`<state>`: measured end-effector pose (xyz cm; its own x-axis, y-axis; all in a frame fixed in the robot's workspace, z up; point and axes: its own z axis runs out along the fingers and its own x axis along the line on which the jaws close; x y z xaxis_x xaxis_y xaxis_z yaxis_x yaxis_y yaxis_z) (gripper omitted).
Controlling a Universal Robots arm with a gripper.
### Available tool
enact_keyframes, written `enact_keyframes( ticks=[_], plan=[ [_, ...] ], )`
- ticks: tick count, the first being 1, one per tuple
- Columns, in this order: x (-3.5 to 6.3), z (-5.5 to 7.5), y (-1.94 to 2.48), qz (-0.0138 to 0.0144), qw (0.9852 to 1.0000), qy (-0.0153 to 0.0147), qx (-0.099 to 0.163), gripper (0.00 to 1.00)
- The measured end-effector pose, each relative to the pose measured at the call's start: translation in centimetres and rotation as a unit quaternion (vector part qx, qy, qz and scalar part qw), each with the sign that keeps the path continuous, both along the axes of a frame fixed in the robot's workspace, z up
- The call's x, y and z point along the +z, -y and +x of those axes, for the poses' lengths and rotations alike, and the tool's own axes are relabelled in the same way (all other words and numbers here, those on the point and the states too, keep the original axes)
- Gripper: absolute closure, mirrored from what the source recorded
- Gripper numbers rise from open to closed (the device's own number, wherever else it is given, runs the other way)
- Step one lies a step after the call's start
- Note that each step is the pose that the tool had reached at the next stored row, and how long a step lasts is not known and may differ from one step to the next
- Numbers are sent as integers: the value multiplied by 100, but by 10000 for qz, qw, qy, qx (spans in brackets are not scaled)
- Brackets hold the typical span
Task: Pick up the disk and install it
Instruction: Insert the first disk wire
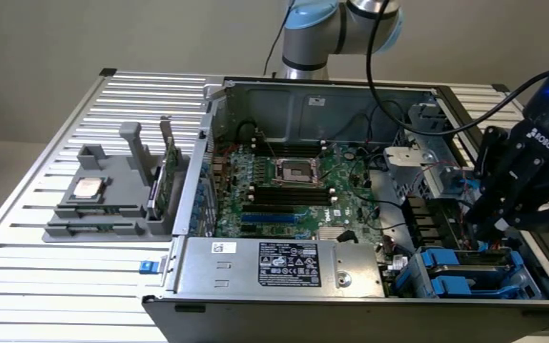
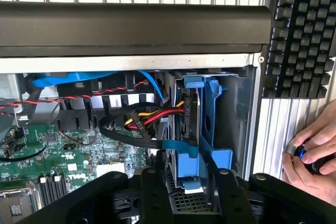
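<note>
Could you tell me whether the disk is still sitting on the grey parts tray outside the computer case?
No: the disk in its blue carrier stands inside the case's drive bay, between the jaws.

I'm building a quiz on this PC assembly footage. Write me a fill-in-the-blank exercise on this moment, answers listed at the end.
1. The gripper straddles the disk's ____ plastic carrier frame.
2. The disk stands in the drive bay of the open computer case, beside red, yellow and ____ cables.
3. On the grey holder outside the case lies a small square silver ____.
4. Beside the keyboard, a person's ____ holds a small device.

Missing words: blue; black; chip; hand
</note>
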<state>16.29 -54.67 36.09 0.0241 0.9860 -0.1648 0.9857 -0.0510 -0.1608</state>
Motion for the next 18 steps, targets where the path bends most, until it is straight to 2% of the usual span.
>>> enact_keyframes(
  ticks=[1,2,3,4,5,18],
  plan=[
    [0,1,0,0,10000,0,0,70],
    [-1,3,0,0,10000,0,0,70],
    [-1,4,0,0,10000,0,0,76],
    [-1,5,0,0,10000,0,0,76],
    [-1,6,1,0,10000,0,0,81],
    [-7,-14,6,0,10000,0,-7,81]
  ],
)
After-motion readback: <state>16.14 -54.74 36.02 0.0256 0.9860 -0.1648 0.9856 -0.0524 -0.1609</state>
